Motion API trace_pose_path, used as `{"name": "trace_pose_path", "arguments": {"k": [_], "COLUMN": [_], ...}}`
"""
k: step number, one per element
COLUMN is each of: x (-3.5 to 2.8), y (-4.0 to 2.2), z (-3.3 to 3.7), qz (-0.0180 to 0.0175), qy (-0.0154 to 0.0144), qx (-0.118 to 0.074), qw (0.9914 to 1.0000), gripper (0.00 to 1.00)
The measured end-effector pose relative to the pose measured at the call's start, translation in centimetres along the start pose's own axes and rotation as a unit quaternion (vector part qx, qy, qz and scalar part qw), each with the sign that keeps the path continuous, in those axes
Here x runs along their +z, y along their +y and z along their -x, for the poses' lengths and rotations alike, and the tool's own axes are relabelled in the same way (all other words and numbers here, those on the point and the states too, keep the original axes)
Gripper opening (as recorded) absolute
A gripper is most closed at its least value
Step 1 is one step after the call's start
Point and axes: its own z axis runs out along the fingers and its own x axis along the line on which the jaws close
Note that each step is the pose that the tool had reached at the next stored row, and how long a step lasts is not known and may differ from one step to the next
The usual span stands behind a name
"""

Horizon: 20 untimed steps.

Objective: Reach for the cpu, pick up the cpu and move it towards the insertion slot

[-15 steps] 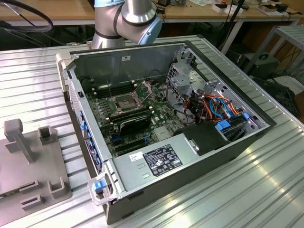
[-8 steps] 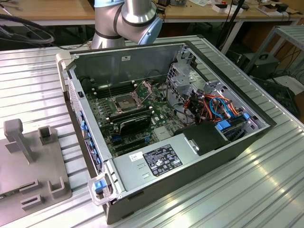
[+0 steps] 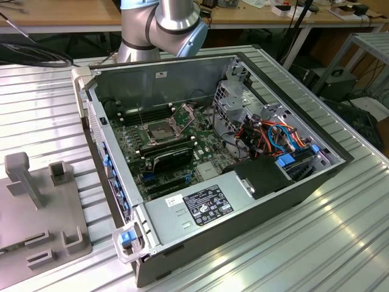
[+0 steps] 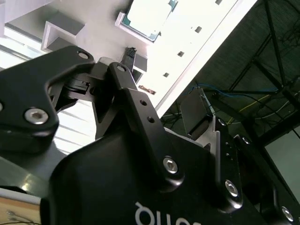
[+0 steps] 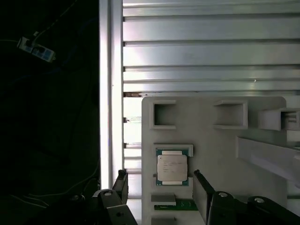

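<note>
The cpu (image 5: pixel 172 168), a small square chip with a silvery lid and green edge, lies flat in a recess of a light grey fixture plate (image 5: pixel 220 150); it also appears in the second wrist view (image 4: pixel 147 16). My gripper (image 5: pixel 161 187) hovers above the plate, open, and its two black fingers (image 5: pixel 201 187) stand on either side of the chip without touching it. The insertion slot (image 3: pixel 159 131), a square socket with a silvery frame and dark centre, sits on the green motherboard inside the open computer case (image 3: pixel 273 201).
The robot arm (image 3: pixel 164 24) rises behind the case. A black expansion card (image 3: pixel 173 159) lies beside the socket, and drive cages and coloured cables (image 3: pixel 273 137) fill the case's right. Upright grey blocks (image 5: pixel 276 118) stand on the fixture plate, which rests on a ribbed aluminium table (image 5: pixel 201 51).
</note>
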Motion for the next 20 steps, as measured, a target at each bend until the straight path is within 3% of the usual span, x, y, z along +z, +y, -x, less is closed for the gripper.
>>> {"name": "trace_pose_path", "arguments": {"k": [11,16,17,20], "x": [2.11,3.05,3.39,3.61], "y": [-0.16,-0.50,-0.56,-0.57], "z": [0.09,0.16,0.36,0.88], "qz": [-0.0002,-0.0002,-0.0002,-0.0002], "qy": [0.0122,0.0123,0.0124,0.0123], "qx": [0.000,0.001,0.001,0.001], "qw": [0.99993,0.99992,0.99992,0.99992], "gripper": [0.66,0.66,0.66,0.66]}}
